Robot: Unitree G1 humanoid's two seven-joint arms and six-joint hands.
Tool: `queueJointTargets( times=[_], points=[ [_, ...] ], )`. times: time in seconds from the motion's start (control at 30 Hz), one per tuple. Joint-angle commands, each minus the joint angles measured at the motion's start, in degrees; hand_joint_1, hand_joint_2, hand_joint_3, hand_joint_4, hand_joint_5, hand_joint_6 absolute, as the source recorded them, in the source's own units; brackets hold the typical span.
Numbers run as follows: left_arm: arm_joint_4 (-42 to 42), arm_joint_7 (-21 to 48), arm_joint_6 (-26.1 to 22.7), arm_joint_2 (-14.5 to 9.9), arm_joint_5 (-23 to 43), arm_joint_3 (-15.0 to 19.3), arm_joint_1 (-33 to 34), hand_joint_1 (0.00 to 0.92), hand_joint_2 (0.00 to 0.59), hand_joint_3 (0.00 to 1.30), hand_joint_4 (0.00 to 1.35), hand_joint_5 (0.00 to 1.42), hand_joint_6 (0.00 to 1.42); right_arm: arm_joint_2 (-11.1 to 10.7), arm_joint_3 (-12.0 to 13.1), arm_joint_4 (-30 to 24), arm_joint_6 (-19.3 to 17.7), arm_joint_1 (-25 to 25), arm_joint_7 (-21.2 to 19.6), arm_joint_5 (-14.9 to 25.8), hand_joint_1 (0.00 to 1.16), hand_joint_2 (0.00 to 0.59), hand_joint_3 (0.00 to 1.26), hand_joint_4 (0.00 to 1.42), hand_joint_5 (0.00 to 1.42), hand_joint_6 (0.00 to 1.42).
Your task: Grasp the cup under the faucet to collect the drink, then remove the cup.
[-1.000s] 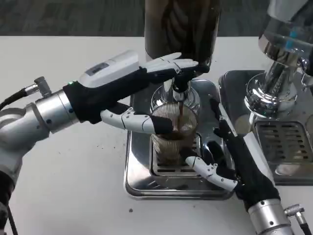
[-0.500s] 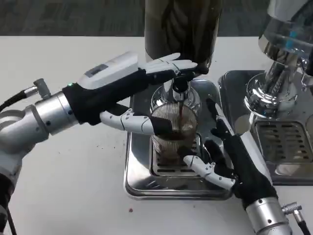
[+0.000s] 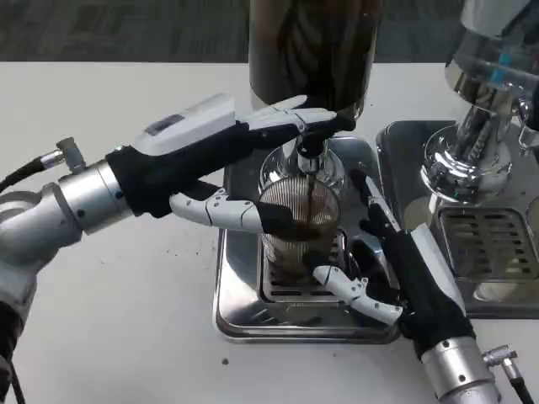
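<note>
Left hand (image 3: 210, 139): fingers laid along the tap lever (image 3: 324, 124), thumb curved below against the near side of the cup (image 3: 299, 231). The lever is pressed rather than gripped; nothing is enclosed by the hand.

Right hand (image 3: 396, 269): placed just right of the cup, fingers spread around its far right side, thumb (image 3: 354, 293) reaching under toward the base. Whether the cup is firmly clasped cannot be told; contact on the right wall is likely but partly hidden.

Cup: ribbed clear glass, upright, between the two hands, directly under the tap (image 3: 308, 156). A dark stream (image 3: 312, 189) is seen falling into it; dark drink is judged to fill it roughly halfway or more.

Tray (image 3: 244, 316): steel drip tray with grid, under the cup, below both hands. Dispenser (image 3: 312, 46): dark tank, above the left hand. Second machine (image 3: 484, 126): chrome, well to the right of the right hand. Worktop (image 3: 126, 320): white, a few dark specks noted.

Risks, as judged:
- Overflow, if the lever is held down too long.
- Drink spilled onto the tray, if the cup is drawn away before the flow is stopped.
- Cup tipped or slipped, if lifted on a loose, open-fingered hold; ribbed wet glass is likely slick.
- Cup knocked by the left thumb as that hand is withdrawn.
</note>
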State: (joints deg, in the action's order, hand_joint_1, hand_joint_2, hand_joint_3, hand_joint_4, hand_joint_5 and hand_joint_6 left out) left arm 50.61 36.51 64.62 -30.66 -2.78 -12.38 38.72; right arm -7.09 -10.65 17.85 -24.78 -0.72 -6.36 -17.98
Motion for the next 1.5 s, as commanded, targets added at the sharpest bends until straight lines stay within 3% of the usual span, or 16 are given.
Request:
queueJointTargets(
  times=[0.03,0.33,1.2,1.5],
  points=[
    [0.6,2.5,-1.9,-0.2,0.6,-0.2,-1.5,0.0,0.08,0.15,0.01,0.0,0.0,0.3,0.2,0.5,-0.6,0.7,0.2,0.6,0.59,0.233,0.02,0.0,0.0,0.11],
    [-1.6,6.9,-4.0,0.8,7.8,1.9,-1.2,0.0,0.079,0.14,0.0,0.0,0.01,0.6,0.2,1.2,-1.0,0.8,-0.3,0.5,0.59,0.234,0.02,0.0,0.0,0.11],
    [-10.8,16.9,-12.7,3.5,20.2,10.2,-2.5,0.0,0.091,0.12,0.0,0.0,0.05,1.6,0.5,2.9,-2.1,1.2,-0.8,0.4,0.57,0.242,0.03,0.0,0.01,0.11],
    [-16.5,18.5,-15.9,4.7,25.7,13.9,-5.5,0.0,0.1,0.21,0.09,0.11,0.16,1.8,0.6,3.5,-2.7,1.4,-1.0,0.3,0.57,0.242,0.04,0.0,0.01,0.11]
  ],
)
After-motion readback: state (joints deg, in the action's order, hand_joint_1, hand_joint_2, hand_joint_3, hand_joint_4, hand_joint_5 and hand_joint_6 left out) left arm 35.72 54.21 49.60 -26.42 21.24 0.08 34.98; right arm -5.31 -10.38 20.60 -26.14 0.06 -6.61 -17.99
